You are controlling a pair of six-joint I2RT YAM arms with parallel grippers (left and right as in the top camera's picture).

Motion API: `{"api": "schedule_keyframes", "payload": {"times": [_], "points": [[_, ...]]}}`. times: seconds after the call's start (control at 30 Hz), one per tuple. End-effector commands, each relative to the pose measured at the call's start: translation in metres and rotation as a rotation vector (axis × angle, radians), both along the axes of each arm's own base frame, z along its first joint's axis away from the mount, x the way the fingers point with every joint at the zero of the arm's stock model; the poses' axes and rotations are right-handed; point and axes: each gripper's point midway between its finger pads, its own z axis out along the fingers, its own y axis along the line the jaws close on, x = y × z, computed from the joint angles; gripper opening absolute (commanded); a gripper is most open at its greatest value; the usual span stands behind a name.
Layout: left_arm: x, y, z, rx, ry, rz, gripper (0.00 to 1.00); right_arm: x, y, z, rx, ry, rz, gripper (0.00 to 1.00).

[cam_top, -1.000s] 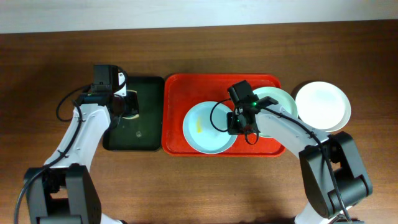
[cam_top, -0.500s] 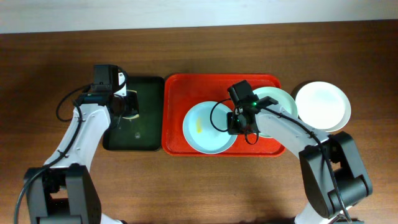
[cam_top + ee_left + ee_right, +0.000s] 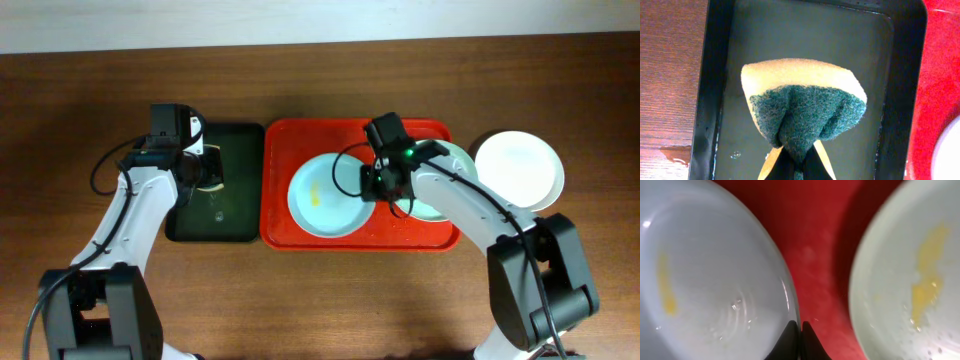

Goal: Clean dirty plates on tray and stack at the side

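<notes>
Tray [image 3: 280, 150] red on brown wooden table [image 3: 320, 300]; pale strip [image 3: 320, 20] beyond

Your left arm [image 3: 130, 215] reaches forward, left gripper [image 3: 796, 167] clamped on a sponge [image 3: 805, 107]. Your right arm [image 3: 465, 205] bends inward, right gripper [image 3: 800, 332] pinching the pale blue plate [image 3: 705, 270] by its rim.

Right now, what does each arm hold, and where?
Left fingers: yellow-and-green scouring sponge, one edge; right fingers: pale blue round plate, rim.

Only a narrow strip of red tray [image 3: 826, 240] (bare) passes between blue plate [image 3: 710, 280] and mint plate [image 3: 900, 245].
</notes>
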Motion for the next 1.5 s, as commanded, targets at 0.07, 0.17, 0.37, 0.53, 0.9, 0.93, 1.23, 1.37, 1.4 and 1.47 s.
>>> {"api": "schedule_keyframes", "payload": {"times": [0.07,0.17,0.37,0.53,0.9,0.93,1.23,1.37,1.4,1.47], "points": [[-0.001,-0.006,0.000,-0.005,-0.003,-0.032,0.00,-0.010,0.004,0.010,0.050,0.046,-0.039,0.04],[-0.001,-0.010,0.000,-0.005,-0.004,-0.043,0.00,-0.018,0.001,0.004,0.060,0.089,-0.129,0.04],[-0.001,-0.016,0.000,-0.005,-0.003,-0.058,0.00,-0.026,-0.016,-0.021,0.008,0.098,-0.259,0.04],[-0.001,-0.022,0.000,-0.003,-0.007,-0.072,0.00,-0.029,-0.017,-0.026,0.002,0.108,-0.259,0.05],[-0.001,-0.022,0.000,-0.001,-0.007,-0.072,0.00,-0.028,-0.023,-0.037,-0.034,0.103,-0.264,0.15],[-0.001,-0.022,0.000,-0.002,-0.007,-0.072,0.00,-0.029,-0.024,-0.040,-0.038,0.109,-0.264,0.15],[-0.001,-0.022,0.000,-0.002,-0.007,-0.072,0.00,-0.030,-0.024,-0.046,-0.041,0.113,-0.264,0.04],[-0.001,-0.022,0.000,-0.002,-0.007,-0.072,0.00,-0.030,-0.023,-0.046,-0.037,0.116,-0.262,0.04],[-0.001,-0.022,0.000,-0.002,-0.007,-0.072,0.00,-0.030,-0.023,-0.046,-0.038,0.116,-0.254,0.04],[-0.001,-0.022,0.000,-0.002,-0.007,-0.072,0.00,-0.030,-0.019,-0.046,-0.025,0.115,-0.203,0.04]]}}
